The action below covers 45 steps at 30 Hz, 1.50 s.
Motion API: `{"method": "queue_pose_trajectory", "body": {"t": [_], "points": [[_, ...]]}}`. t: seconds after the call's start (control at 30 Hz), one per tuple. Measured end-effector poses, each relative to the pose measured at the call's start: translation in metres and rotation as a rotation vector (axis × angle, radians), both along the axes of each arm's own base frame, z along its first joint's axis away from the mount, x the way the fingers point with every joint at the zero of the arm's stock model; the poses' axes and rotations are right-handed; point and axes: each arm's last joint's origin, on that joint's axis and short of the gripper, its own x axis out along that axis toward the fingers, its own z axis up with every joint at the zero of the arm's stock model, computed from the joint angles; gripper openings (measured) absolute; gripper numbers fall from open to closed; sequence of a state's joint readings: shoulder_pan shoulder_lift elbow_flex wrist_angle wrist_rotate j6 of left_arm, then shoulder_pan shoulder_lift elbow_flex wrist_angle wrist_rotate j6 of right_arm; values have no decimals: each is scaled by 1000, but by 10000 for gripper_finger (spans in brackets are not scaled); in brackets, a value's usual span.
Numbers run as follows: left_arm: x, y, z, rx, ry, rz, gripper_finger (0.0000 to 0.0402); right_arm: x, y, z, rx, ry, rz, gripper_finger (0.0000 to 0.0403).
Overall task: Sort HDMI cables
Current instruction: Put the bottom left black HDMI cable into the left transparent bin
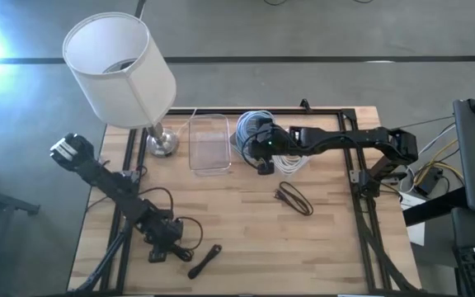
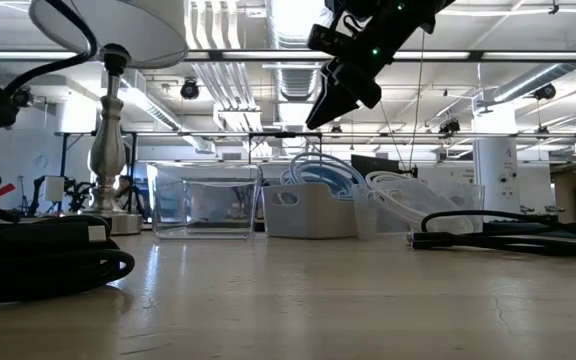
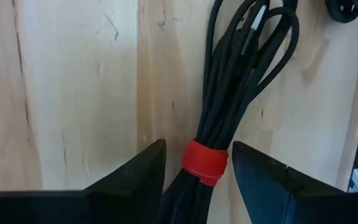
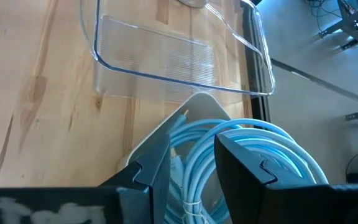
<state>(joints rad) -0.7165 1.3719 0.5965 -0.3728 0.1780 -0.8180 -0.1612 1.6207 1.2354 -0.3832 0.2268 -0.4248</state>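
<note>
My left gripper (image 3: 197, 168) is open and low over the table near its near edge. Its fingers stand on either side of a thin black cable bundle (image 3: 241, 74), at the bundle's red tie (image 3: 205, 163). A black bundle (image 1: 204, 261) lies on the wood beside that gripper (image 1: 167, 250). My right gripper (image 4: 191, 171) is open and hangs above a white tub (image 2: 313, 210) that holds light blue coils (image 4: 253, 155). It is clear of them in the low view (image 2: 330, 100). White coils (image 1: 292, 162) lie just right of the tub. Another black bundle (image 1: 293, 199) lies mid-table.
A clear plastic tub (image 1: 209, 144) stands left of the white tub, at the far side. A white-shaded lamp (image 1: 119, 70) stands on its metal base (image 1: 162, 144) at the far left. Black frame rails (image 1: 361, 198) run along the table's right and far edges.
</note>
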Motion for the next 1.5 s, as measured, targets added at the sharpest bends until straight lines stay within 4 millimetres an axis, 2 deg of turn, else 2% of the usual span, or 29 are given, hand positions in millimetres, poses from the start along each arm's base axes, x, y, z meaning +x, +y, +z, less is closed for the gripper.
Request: {"method": "queue_pose_trajectory", "body": {"t": [0.2,0.47,0.57,0.83,1.07,1.2,1.3,1.5], "points": [[-4,3,-9,-3,-22,7,190,0,0,-1,1,2,-1,122],[-1,3,-8,35,-102,-2,179,0,0,-1,5,0,-4,128],[1,2,-8,40,-142,-24,151,0,0,-1,5,0,-4,124],[9,1,-2,108,-258,-89,43,0,0,-1,2,-3,-2,114],[30,3,18,249,-435,-1,45,1,0,0,0,-14,-2,120],[43,8,31,340,-525,45,73,2,0,1,-3,-32,-2,121],[52,16,38,437,-577,26,77,2,0,1,-1,-32,-4,117],[70,42,49,737,-646,62,57,1,0,-2,1,-23,-4,106]]}}
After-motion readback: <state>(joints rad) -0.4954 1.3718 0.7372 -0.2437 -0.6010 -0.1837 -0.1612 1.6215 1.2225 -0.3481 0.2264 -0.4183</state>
